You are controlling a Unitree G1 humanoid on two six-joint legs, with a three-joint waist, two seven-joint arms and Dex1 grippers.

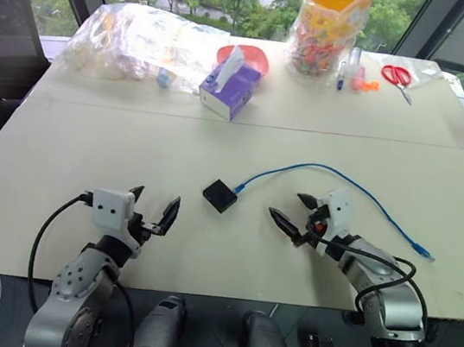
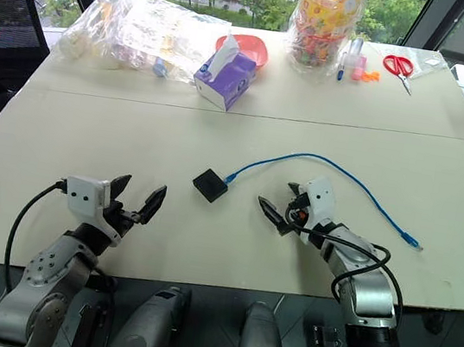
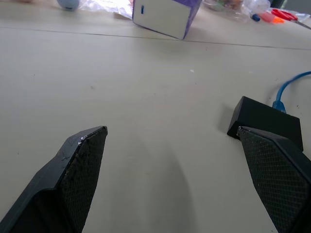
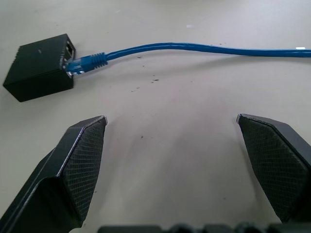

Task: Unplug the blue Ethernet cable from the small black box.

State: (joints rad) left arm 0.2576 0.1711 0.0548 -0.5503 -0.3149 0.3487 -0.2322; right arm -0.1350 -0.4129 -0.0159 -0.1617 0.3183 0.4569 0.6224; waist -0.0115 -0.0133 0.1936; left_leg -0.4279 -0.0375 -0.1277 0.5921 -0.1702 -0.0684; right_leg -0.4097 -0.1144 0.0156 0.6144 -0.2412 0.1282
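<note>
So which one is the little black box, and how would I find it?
Start at the big beige table and look near its middle, in front of the purple tissue box. The small black box lies flat there, between the robot's two arms. It is the only thing with the blue Ethernet cable plugged into it.

Head stereo pair looks forward and down over the table (image 1: 88, 143) from above; both eyes share the whole tabletop. Each wrist camera sits low and close to the surface; both share the small black box (image 4: 41, 65), also mid-frame in head views.
</note>
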